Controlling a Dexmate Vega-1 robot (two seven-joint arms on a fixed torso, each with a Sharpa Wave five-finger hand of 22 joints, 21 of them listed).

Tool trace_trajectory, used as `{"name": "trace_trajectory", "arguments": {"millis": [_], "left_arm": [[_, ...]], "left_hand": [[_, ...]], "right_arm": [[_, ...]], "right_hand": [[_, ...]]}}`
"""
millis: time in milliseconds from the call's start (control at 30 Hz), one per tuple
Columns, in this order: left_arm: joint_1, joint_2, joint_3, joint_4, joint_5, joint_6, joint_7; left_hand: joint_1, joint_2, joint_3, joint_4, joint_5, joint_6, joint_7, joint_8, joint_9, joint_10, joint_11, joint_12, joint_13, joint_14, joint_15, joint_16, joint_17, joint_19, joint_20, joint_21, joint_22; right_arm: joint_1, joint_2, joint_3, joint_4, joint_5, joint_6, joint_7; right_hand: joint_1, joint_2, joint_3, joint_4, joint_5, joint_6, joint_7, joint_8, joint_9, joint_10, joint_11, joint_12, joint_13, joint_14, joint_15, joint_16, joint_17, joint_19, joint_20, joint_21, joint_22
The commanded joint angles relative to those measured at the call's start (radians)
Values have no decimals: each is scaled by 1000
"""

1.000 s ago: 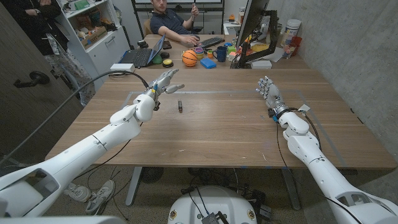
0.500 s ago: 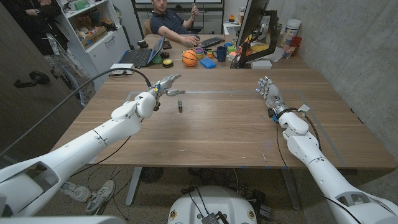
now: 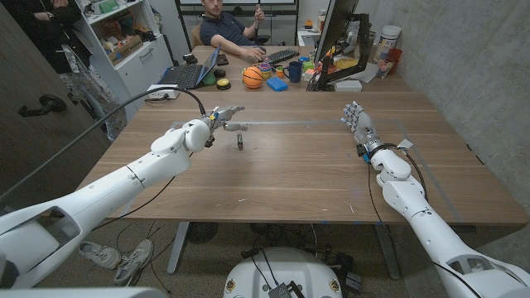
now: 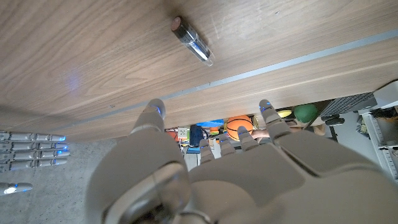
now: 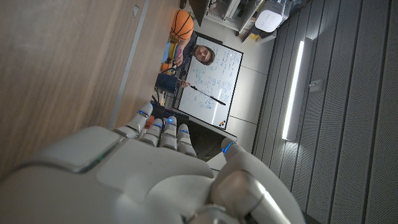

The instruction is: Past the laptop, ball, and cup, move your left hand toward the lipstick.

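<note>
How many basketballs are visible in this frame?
1: the basketball sits at the table's far end, between the laptop and the blue cup. Clutter there may hide others.

Both arms are reaching out over the surface, hands holding nothing.

The left arm is stretching from the lower left of the head view toward the upper middle, its left hand (image 3: 219,116) hanging with fingers (image 4: 153,111) spread apart and extended. The right arm is entering from the lower right, its right hand (image 3: 356,121) standing upright at right of centre, fingers (image 5: 163,132) side by side.
</note>
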Motion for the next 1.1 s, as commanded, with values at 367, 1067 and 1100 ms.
{"name": "trace_trajectory", "arguments": {"millis": [367, 1067, 1100], "left_arm": [[-60, -5, 54, 3, 38, 57, -151], [-84, -7, 81, 3, 56, 88, -217], [-83, -6, 79, 2, 53, 86, -216]], "left_hand": [[64, 11, -6, -1, 3, 74, -2, 26, 6, 67, -19, 9, 3, 47, -27, 5, 0, 22, -25, 2, 3], [127, 36, 4, -4, -6, 163, -3, 51, 8, 95, -24, -2, 4, 85, -50, 3, -2, 51, -44, 5, 3], [129, 38, 5, -4, -7, 166, -3, 51, 8, 97, -26, -3, 4, 86, -51, 2, -2, 52, -47, 5, 3]], "right_arm": [[4, 2, -1, 9, 2, 7, 2], [0, 0, -1, 5, 3, 7, 2], [0, 1, 0, 3, 4, 5, 0]], "right_hand": [[-4, 77, -1, 1, 7, -5, 4, 5, 4, 6, 1, 6, 3, 10, 1, 4, 3, 5, 1, -4, 2], [-4, 77, -2, 0, 8, -9, 3, 5, 4, 3, 0, 5, 3, 10, 2, 2, 3, 4, 1, -11, 2], [-4, 77, -3, 0, 8, -9, 3, 5, 4, 3, -1, 5, 3, 10, 2, 2, 3, 4, 1, -12, 2]]}}
